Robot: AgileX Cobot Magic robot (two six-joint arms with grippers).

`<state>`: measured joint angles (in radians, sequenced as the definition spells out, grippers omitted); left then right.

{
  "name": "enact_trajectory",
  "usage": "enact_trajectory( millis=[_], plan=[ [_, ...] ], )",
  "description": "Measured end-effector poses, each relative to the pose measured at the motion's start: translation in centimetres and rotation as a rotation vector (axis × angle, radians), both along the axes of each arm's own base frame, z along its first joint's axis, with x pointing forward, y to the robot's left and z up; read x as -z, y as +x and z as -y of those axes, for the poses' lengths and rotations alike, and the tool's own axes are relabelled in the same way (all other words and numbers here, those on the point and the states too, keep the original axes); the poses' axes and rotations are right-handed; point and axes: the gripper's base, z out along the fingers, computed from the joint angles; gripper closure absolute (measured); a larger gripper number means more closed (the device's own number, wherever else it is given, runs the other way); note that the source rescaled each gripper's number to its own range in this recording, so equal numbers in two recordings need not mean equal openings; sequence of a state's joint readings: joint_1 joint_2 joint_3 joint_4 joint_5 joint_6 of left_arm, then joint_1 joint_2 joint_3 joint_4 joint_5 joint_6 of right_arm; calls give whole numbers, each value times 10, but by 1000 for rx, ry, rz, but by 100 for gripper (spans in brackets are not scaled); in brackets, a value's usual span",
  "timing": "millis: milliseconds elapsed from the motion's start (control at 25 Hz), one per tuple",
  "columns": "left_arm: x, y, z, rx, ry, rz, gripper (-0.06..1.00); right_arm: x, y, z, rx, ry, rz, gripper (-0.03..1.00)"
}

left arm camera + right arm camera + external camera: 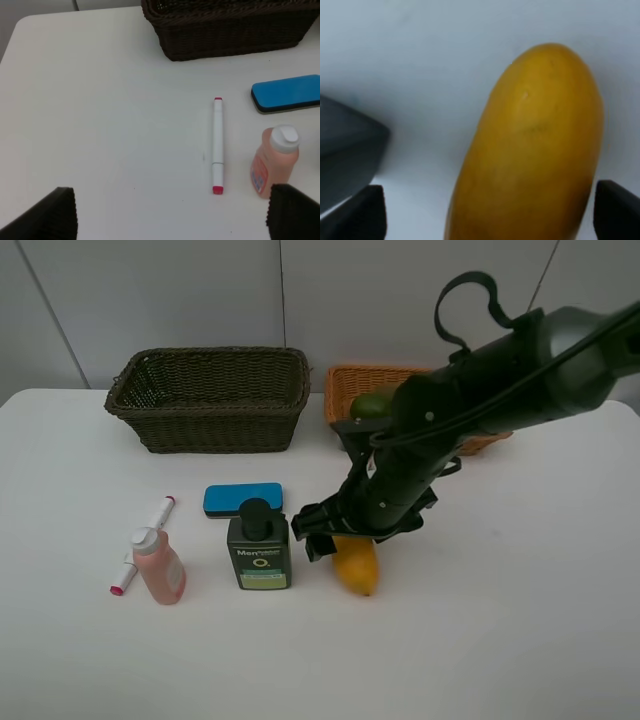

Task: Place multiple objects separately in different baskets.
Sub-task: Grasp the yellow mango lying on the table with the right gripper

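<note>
A yellow mango (358, 566) (535, 145) lies on the white table right of the dark green pump bottle (259, 550). My right gripper (352, 535) (487, 215) hangs open right over the mango, one fingertip (357, 212) on each side, not closed on it. The blue eraser (243, 498) (287, 93) lies behind the pump bottle. The pink white-capped bottle (160, 568) (274, 161) and the white pink-tipped marker (142, 545) (218, 145) lie further left. My left gripper (172, 220) is open above bare table near the marker. The orange-tan basket (345, 388) holds a green fruit (375, 403).
The dark wicker basket (208, 398) (230, 25) stands at the back left, beside the orange-tan one. My right arm (500, 370) crosses over the orange-tan basket and hides most of it. The table's left edge (10, 45) shows in the left wrist view.
</note>
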<state>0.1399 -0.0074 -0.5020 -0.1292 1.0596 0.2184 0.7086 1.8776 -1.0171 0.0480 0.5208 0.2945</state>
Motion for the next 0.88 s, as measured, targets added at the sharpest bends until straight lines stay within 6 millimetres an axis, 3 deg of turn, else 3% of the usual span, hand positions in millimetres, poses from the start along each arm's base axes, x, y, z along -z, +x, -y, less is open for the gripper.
enact_trajectory(
  millis=[480,840,880],
  plan=[
    [0,0,0,0,0,0,-6,29,14,12,33,-55,-40,-2],
    [0,0,0,0,0,0,-6,31,14,12,33,-57,-41,-2],
    [0,0,0,0,0,0,-6,31,14,12,33,-57,-41,2]
  ],
)
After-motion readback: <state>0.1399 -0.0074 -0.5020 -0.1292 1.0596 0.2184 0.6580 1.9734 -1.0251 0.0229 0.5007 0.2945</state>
